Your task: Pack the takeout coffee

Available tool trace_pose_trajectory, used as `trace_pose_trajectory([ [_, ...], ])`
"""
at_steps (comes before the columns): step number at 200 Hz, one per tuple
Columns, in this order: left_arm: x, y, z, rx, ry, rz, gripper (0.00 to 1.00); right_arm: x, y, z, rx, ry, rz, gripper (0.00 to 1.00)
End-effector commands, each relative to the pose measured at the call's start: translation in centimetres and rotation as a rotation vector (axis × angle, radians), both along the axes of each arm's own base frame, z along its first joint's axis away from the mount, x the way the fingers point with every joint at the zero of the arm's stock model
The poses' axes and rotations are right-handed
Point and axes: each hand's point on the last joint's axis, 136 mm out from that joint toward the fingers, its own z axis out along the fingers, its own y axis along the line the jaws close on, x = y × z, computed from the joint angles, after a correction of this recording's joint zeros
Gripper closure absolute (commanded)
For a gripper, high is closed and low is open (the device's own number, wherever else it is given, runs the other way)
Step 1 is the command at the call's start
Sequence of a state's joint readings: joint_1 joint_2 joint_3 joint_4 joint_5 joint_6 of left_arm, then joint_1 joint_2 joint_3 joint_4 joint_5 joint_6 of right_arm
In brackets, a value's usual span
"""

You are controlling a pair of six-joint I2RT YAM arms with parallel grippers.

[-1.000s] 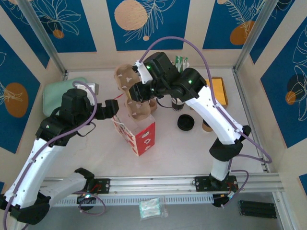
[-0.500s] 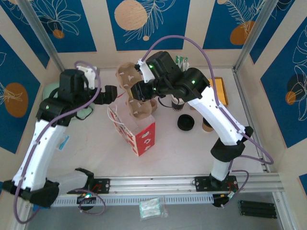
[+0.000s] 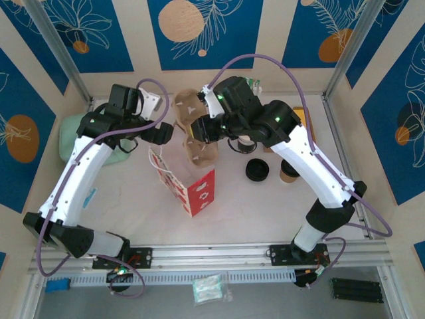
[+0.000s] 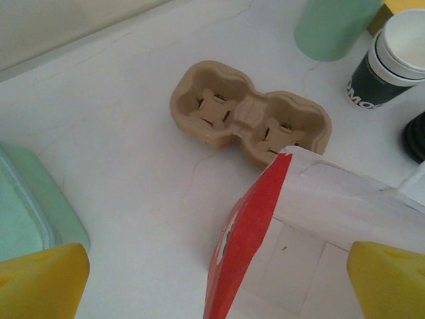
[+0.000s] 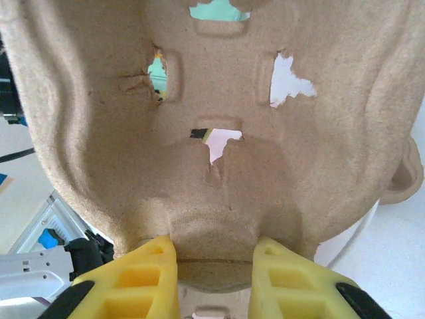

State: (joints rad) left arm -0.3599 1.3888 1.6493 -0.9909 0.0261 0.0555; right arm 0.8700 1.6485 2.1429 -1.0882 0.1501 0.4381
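Takeout coffee: small brownish paper cup with a dark round lid, standing upright on the desk. It is far smaller than the red-and-white bag. Position: right half of the desk, about midway between the far and near edges, just beside a loose black lid, on that lid's right-edge side. The white link of the right arm passes just beside the cup and hides part of it. The cup is well apart from the bag and from both grippers.

Right gripper: its 2 yellow fingers are clamped on the rim of a moulded pulp cup carrier. The carrier is held off the desk, near the open top of the bag.

Left gripper: jaws spread wide, 1 yellow fingertip in each lower corner of the wrist view, gripping nothing. Beneath it are the bag's red side and white interior. Beyond the bag, a second carrier with 2 wells lies flat on the desk.

Surface: white desk with fine hairline cracks. A mint-green tray lies at the left edge, and an aluminium rail runs along the near edge.

Room: beige walls with blue panels bearing white leaf outlines and orange discs. 2 aluminium posts rise at the far corners.
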Motion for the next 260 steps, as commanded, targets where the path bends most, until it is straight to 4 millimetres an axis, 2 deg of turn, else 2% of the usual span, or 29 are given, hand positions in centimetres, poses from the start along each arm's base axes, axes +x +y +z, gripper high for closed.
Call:
trace_pose_trajectory([
  [1, 0.0, -1.0, -0.5, -0.035, 0.0, -0.063, 0.0, -0.1, -0.5, 1.6, 0.058, -0.027, -0.016, 0.77],
  [44, 0.3, -1.4, -2.4, -0.035, 0.028, -0.076, 0.01, 0.2, -0.2, 0.8, 0.06, -0.013, -0.022, 0.77],
  [86, 1.2, -0.8, -3.5, -0.006, 0.015, -0.028, 0.01, 0.4, 0.2, -0.1, 0.053, 0.002, -0.024, 0.78],
  [193, 3.0, 2.2, -3.3, 0.074, -0.06, 0.149, 0.01, 0.2, 0.0, -2.8, 0.019, 0.048, -0.031, 0.79],
  [260, 3.6, 3.8, -2.8, 0.105, -0.097, 0.244, 0.01, 0.1, -0.2, -3.8, 0.004, 0.061, -0.038, 0.79],
])
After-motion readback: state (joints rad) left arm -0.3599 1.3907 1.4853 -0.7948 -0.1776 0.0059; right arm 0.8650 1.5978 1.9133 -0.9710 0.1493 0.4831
